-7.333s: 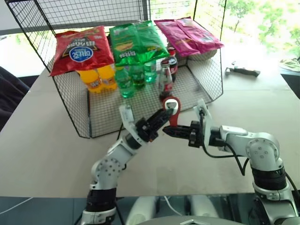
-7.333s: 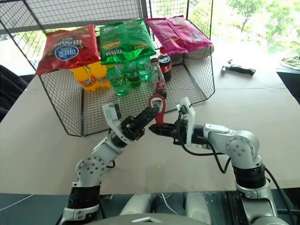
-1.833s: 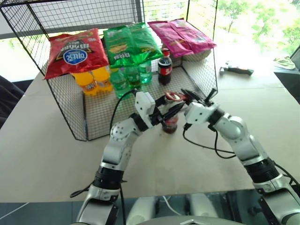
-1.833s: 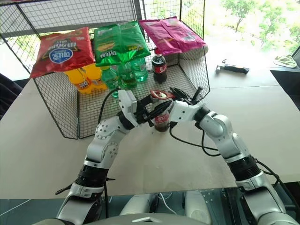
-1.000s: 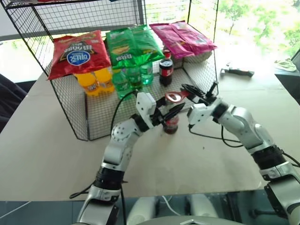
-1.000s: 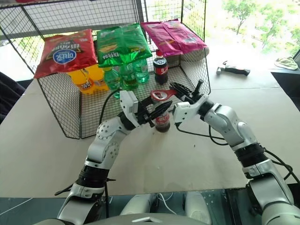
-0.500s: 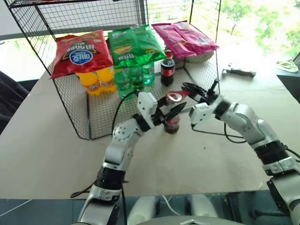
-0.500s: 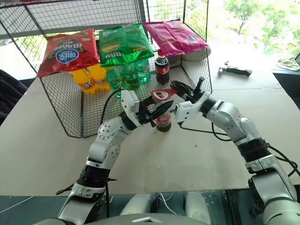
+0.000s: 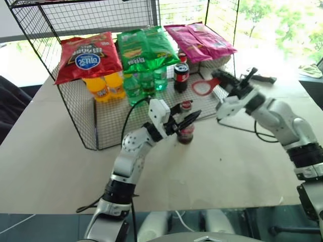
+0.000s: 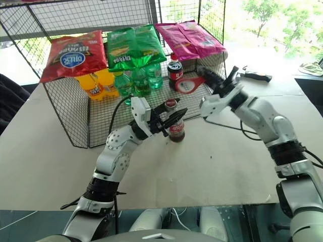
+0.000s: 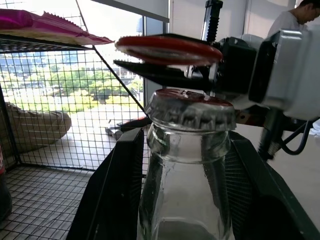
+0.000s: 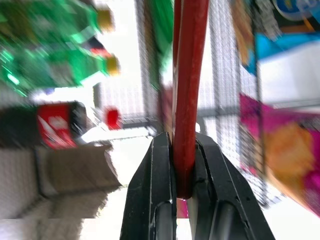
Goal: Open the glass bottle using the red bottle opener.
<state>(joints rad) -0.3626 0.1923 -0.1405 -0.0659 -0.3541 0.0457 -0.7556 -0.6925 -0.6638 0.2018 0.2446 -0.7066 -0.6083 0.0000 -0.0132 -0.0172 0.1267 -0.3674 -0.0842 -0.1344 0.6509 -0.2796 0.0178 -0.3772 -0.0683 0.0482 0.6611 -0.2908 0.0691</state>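
I see a pale beige tabletop point(image 9: 45, 166). A black wire-mesh rack point(image 9: 81, 121) stands on it toward the far left corner, its open front facing me. The glass bottle point(image 9: 185, 132) stands upright on the tabletop just in front of the rack's open side. A black-handled tool point(image 9: 262, 78) lies near the far right edge.

Red bottle opener point(image 9: 204, 86), red-labelled glass bottle point(image 9: 185, 132)
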